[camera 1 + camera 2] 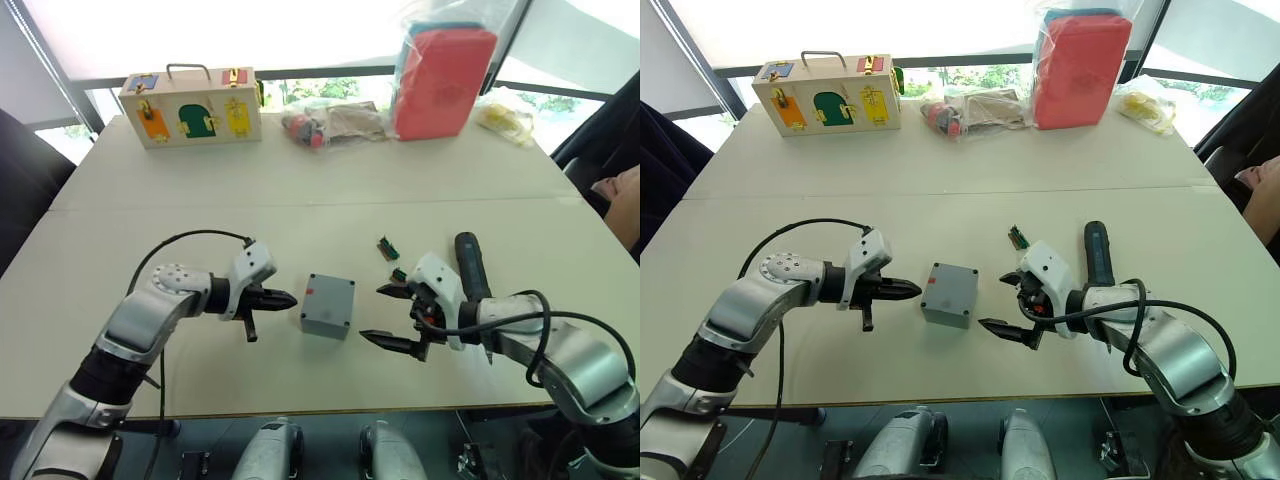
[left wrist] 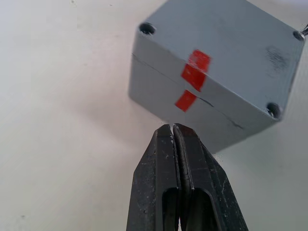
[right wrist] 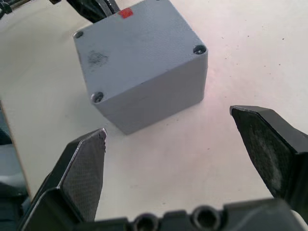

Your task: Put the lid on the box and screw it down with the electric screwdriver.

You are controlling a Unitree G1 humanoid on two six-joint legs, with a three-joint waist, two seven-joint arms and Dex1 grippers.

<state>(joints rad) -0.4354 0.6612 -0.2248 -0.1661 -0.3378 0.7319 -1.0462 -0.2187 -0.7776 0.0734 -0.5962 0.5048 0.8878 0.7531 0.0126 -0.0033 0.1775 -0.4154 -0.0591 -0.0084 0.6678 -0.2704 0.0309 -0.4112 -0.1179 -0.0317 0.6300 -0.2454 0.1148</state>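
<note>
While the lid [image 2: 226, 43] sits seated on the box [image 1: 327, 306], both grippers flank it at table centre.
Left gripper [image 1: 283, 298] fingers pressed together, tips just beside the box's red-marked side, not clearly touching. Right gripper [image 1: 395, 317] spread wide, empty, near the opposite side. Box grey, squarish, seam visible under lid, red tape split across seam, screw holes at corners. Electric screwdriver [image 1: 471, 265] lies flat on the table [image 1: 300, 190] beside the right wrist, dark, long axis running roughly away from the robot; bit end toward the robot.
</note>
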